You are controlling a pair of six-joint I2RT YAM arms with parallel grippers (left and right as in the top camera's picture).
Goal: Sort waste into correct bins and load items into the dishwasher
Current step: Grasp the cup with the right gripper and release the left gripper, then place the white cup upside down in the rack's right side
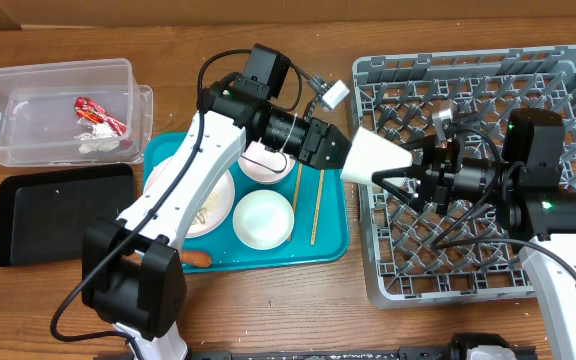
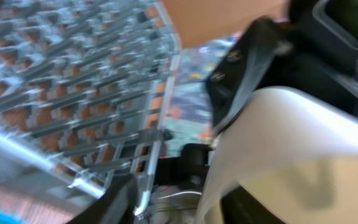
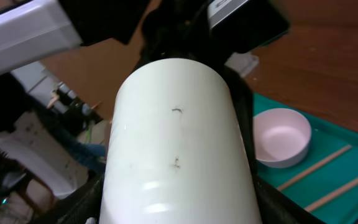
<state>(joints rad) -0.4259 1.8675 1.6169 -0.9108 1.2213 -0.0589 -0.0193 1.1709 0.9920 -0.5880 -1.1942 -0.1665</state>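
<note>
Sideways, cup in right pincer

White cup, grey lattice rack

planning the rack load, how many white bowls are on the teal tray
2. One bowl sits near the front of the teal tray, left of the chopsticks; the other bowl is behind it, partly under the left arm. More may be hidden there.
</note>
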